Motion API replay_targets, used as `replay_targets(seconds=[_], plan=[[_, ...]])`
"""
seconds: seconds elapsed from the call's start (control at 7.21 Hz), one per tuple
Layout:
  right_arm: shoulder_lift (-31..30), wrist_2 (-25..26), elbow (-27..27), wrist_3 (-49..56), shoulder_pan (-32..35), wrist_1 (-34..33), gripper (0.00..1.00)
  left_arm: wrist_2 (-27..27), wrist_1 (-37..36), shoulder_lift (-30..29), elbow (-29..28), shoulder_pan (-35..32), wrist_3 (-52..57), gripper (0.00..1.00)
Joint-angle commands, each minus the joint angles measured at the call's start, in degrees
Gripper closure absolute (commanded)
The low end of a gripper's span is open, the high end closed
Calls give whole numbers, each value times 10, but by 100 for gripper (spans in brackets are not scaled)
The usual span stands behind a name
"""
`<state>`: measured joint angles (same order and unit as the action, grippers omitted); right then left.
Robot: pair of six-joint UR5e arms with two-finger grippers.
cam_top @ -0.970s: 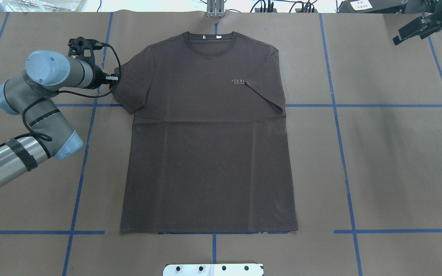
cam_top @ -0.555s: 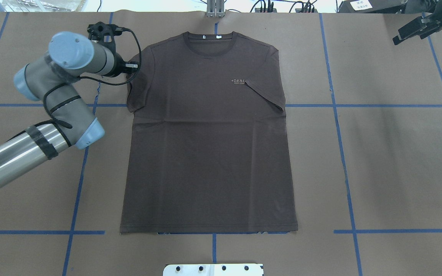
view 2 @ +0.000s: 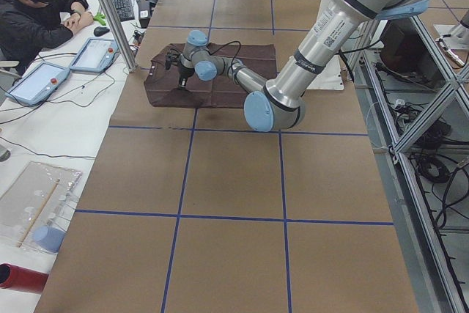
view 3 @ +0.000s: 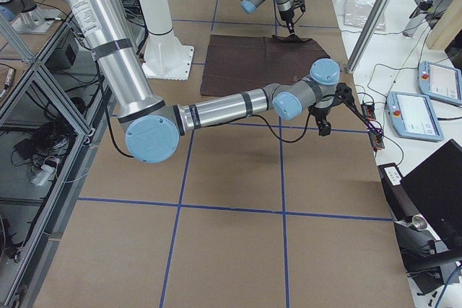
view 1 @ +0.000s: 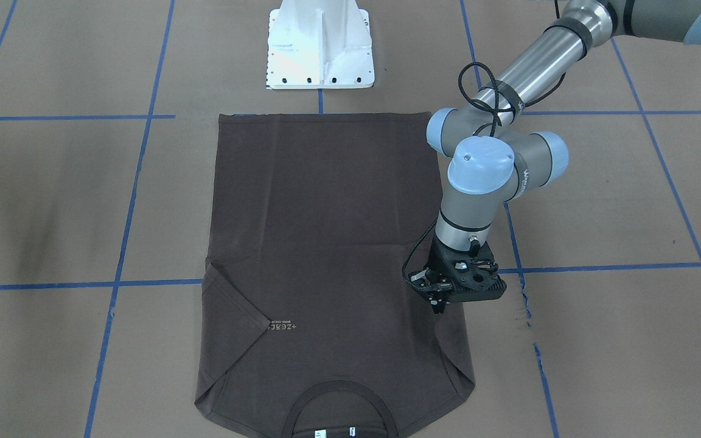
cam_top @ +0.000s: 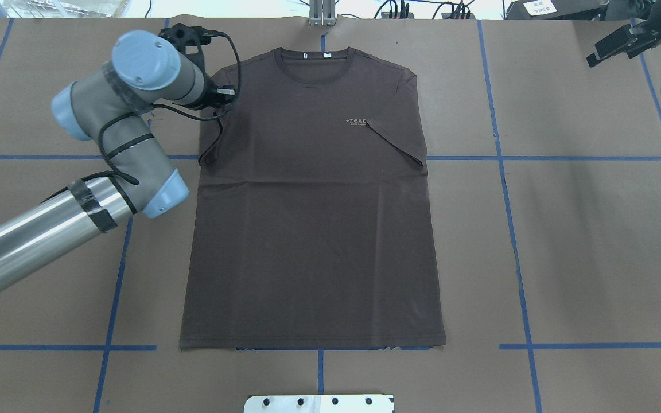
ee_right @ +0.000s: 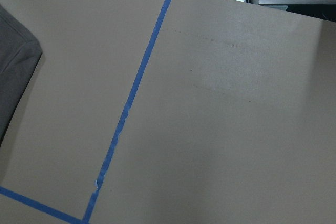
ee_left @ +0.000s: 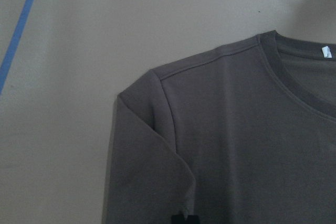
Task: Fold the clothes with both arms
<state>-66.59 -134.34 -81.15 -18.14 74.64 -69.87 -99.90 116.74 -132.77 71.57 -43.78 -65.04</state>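
Observation:
The dark brown T-shirt (cam_top: 313, 229) lies flat, chest up, with its collar (cam_top: 314, 60) at the far edge. Its right sleeve (cam_top: 399, 140) is folded in beside the pale logo (cam_top: 356, 121). My left arm (cam_top: 147, 69) reaches over the left shoulder. In the front-facing view my left gripper (view 1: 437, 302) is shut on the left sleeve (view 1: 455, 350), holding it turned in over the chest. The left wrist view shows the doubled sleeve (ee_left: 152, 171) above the fingertips (ee_left: 184, 219). My right gripper (cam_top: 610, 54) hangs open at the far right, off the T-shirt (ee_right: 13, 77).
The white pedestal base (view 1: 320, 48) stands at the table's near edge behind the hem. Blue tape lines (cam_top: 508, 201) cross the brown table cover. A person (view 2: 33, 12) sits at a side bench with tablets (view 2: 94, 53). A metal post (cam_top: 322, 14) stands just past the collar.
My left arm has swung right and farther out, carrying the left sleeve from its spread position inward over the shirt. The right arm has not moved.

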Motion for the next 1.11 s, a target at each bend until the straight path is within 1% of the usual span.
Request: replay_targets(seconds=[0.0, 0.14, 0.28, 0.42, 0.55, 0.69, 0.83, 0.97], plan=[[1, 0, -1, -1, 0, 0, 0, 2, -2, -1, -1, 3, 20, 1], [1, 0, -4, -1, 0, 0, 0, 1, -2, -2, 5, 2, 30, 0], [1, 0, -8, -13, -1, 0, 0, -5, -2, 0, 24, 3, 32, 0], [1, 3, -24, -69, -12, 1, 0, -6, -3, 11, 54, 4, 39, 0], [-6, 17, -62, -142, -40, 1, 0, -6, -3, 35, 93, 18, 40, 0], [-30, 60, -115, -230, -96, 1, 0, -7, -4, 59, 135, 27, 40, 0], [-54, 125, -185, -320, -160, 1, 0, -7, -3, 93, 185, 45, 35, 0], [-92, 162, -253, -407, -219, 1, 0, -6, -1, 128, 235, 66, 26, 0]])
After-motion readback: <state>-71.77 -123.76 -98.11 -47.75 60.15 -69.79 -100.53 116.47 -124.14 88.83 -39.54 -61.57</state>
